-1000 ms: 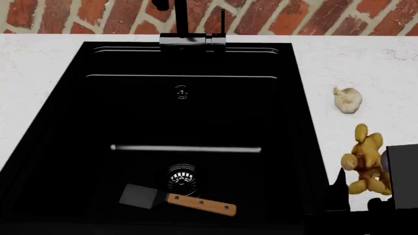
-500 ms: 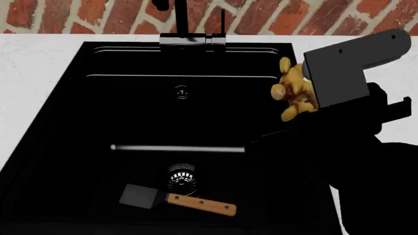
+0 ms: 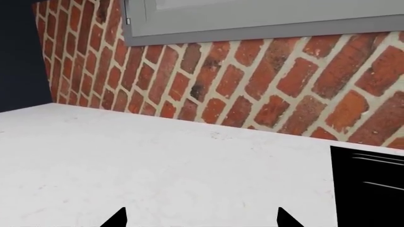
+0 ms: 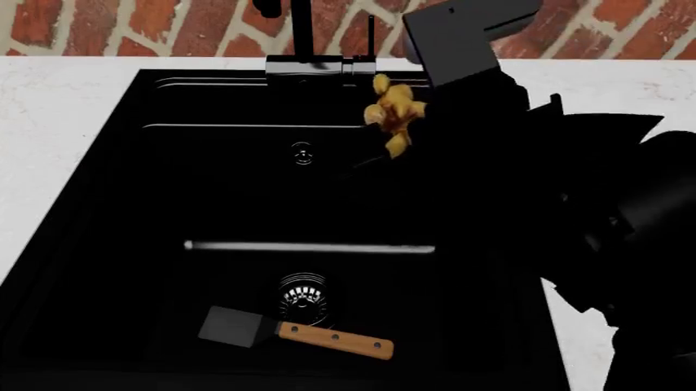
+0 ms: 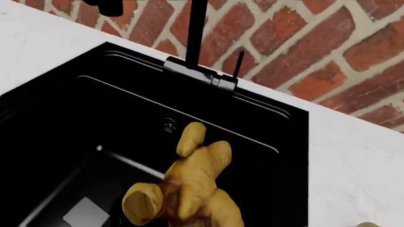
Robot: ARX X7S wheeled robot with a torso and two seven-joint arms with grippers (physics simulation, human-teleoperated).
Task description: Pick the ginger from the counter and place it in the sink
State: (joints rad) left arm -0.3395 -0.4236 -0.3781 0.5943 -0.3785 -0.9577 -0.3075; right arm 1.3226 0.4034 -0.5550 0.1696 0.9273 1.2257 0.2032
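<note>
The right gripper (image 4: 389,142) is clamped on the ginger (image 4: 390,114) above the sink (image 4: 98,212) (apparently clear of the faucet (image 4: 315,65)), positioned for release. The left gripper's (image 3: 200,218) jaws stand apart, empty.

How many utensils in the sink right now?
1: a spatula with a wooden handle, lying on the sink floor near the drain. The right arm may hide others.

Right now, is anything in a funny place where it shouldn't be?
Yes: a spatula with a wooden handle lies on the floor of the sink, beside the drain. The ginger isn't out of place; the right gripper holds it in the air above the basin.
</note>
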